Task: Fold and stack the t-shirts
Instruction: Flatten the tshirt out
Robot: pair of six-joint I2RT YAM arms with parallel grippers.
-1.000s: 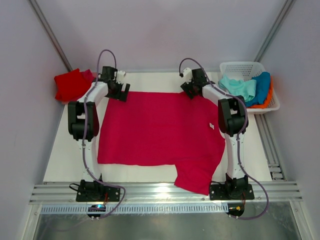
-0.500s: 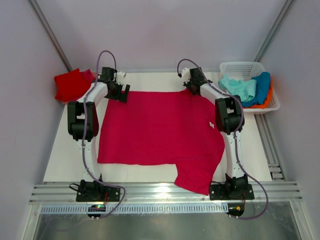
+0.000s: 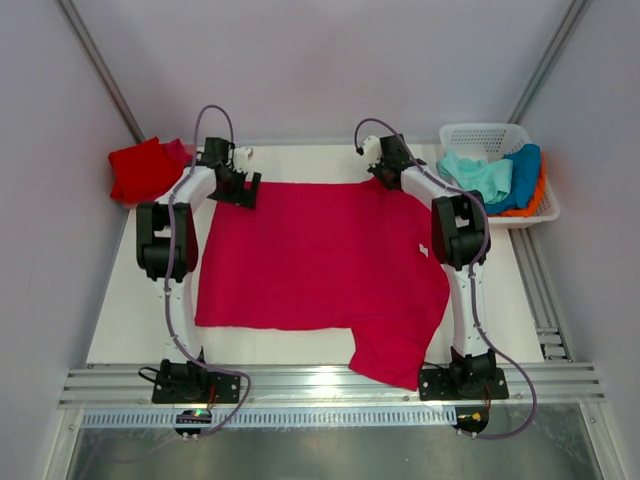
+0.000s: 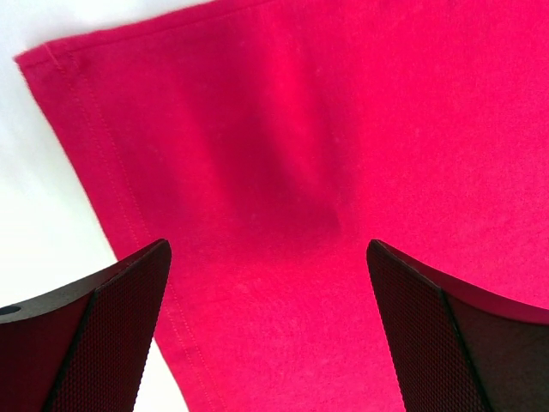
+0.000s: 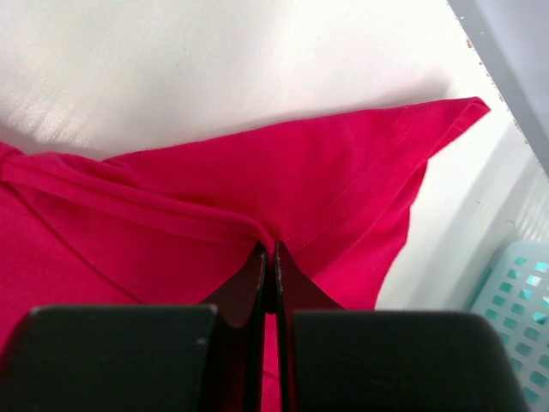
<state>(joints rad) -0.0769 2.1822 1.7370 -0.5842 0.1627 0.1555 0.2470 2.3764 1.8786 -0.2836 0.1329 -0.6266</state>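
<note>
Your crimson t-shirt (image 3: 320,255) lies spread flat across the middle of the white table (image 3: 130,330). Its far edge runs between the two wrists, and one flap trails down to the near edge beside the right arm's base. On the far right corner of the cloth, the right jaws are pressed together. The wrist view shows a ridge of crimson fabric drawn up and pinched between the tips, just inside the stitched hem. The left jaws are spread wide over the far left corner. They are empty, with the hemmed corner (image 4: 51,60) and bare table showing between them.

A red t-shirt (image 3: 145,168) sits bunched at the table's far left corner, well apart from the crimson one. Off the far right corner stands the white lattice basket (image 3: 485,135), holding a mint-green t-shirt (image 3: 478,175), a blue t-shirt (image 3: 522,172) and an orange t-shirt (image 3: 541,197) heaped together. An aluminium rail (image 3: 330,382) carries both arm bases along the near edge. Plain pale lilac walls (image 3: 330,60) close in the back and sides.
</note>
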